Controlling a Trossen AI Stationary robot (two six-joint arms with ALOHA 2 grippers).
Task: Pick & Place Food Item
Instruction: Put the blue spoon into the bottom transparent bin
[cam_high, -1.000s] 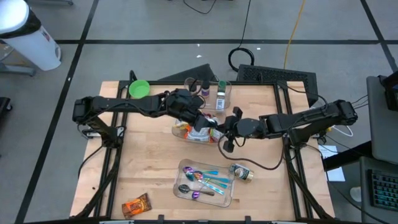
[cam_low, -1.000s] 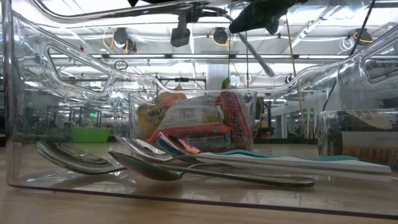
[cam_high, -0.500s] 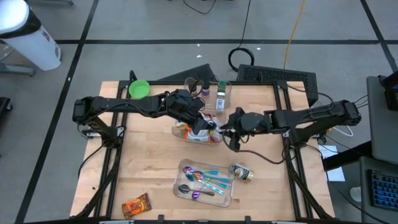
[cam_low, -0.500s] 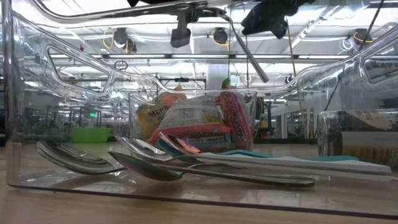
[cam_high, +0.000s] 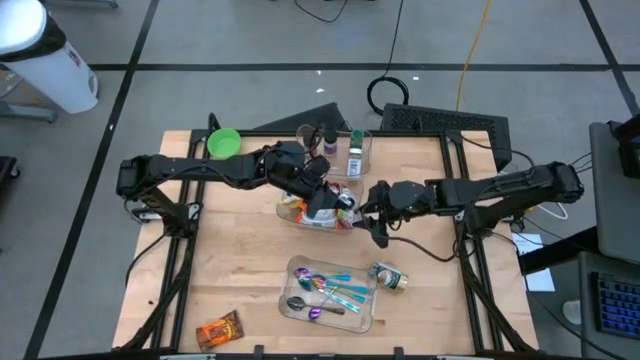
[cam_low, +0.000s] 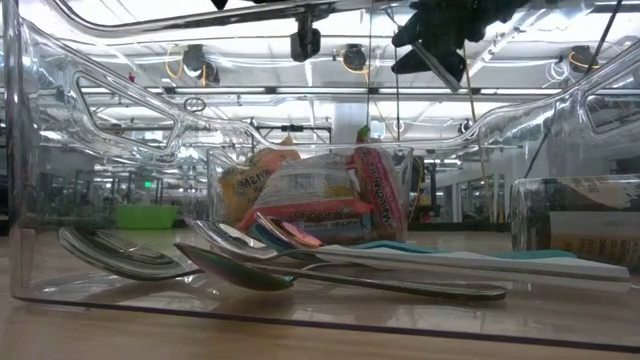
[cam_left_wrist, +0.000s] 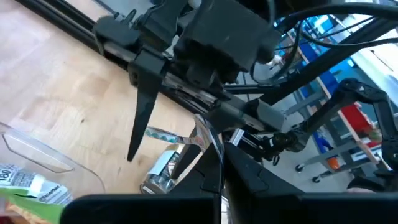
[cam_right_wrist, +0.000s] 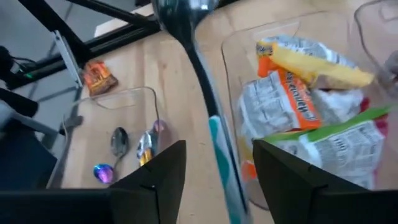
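A spoon (cam_right_wrist: 198, 65) with a metal bowl and a teal handle hangs in the air between my two grippers, above the table's middle. My left gripper (cam_high: 338, 203) is shut on it. My right gripper (cam_high: 376, 222) is open; its fingers stand on either side of the teal handle end (cam_right_wrist: 221, 163) without touching it. Just below sits a clear container (cam_high: 288, 210) holding several snack packets (cam_right_wrist: 298, 93). An orange snack packet (cam_high: 218, 329) lies flat near the table's front left. My left gripper holds the spoon by its metal part at the bowl end (cam_left_wrist: 205, 135), pinched between the two fingers. The fingers come level from the table's left, slanting a little down. The spoon is lifted clear, its teal handle (cam_left_wrist: 163, 134) pointing toward my right gripper.
A clear tray (cam_high: 362, 310) with several spoons lies near the front, a tin can (cam_high: 390, 278) to its right. A green bowl (cam_high: 223, 142) and a clear bin with bottles (cam_high: 366, 150) stand at the far edge. Bare wood lies at the left.
My right gripper has opened and let go of the spoon's handle, has rolled, and has drawn back a little toward the table's right edge. My left gripper has rolled in place and stays shut on the spoon, which has tipped and risen.
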